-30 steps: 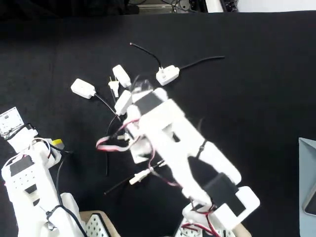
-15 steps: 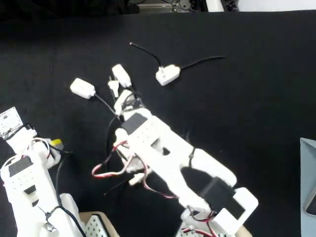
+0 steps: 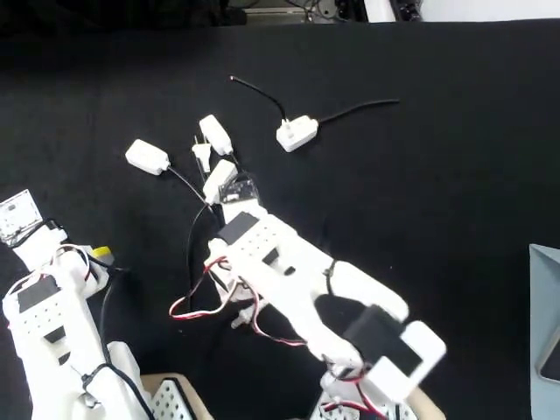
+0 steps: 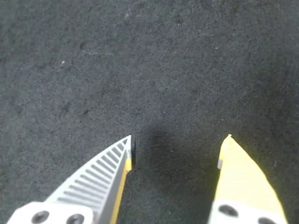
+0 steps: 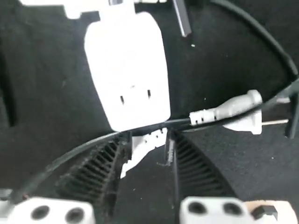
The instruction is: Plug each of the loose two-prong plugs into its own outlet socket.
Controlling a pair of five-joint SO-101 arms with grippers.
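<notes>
Marks on the small board (image 3: 17, 214) at the left edge of the table (image 3: 455, 175): too small to read.

By the near left corner, left gripper (image 4: 180, 142), pointing down at bare black tabletop, jaws wide apart with nothing between them.

Stretched low from the near edge toward the middle and slanting left, right gripper (image 5: 147, 144) (black ribbed fingers), jaws part open around a white plug (image 5: 148, 140). Across the fingertips, a black cord (image 5: 70, 154). Just beyond them, near socket (image 5: 128, 70), its two slots facing the camera. Beside that, loose plug (image 5: 245, 123) lying flat, one prong showing.

Farther toward the far edge, left of centre: left socket (image 3: 147, 156), mid socket (image 3: 215, 134) and right socket (image 3: 296, 133), the last with cords running off both sides. Between left and mid socket, pronged plug (image 3: 203, 153).
</notes>
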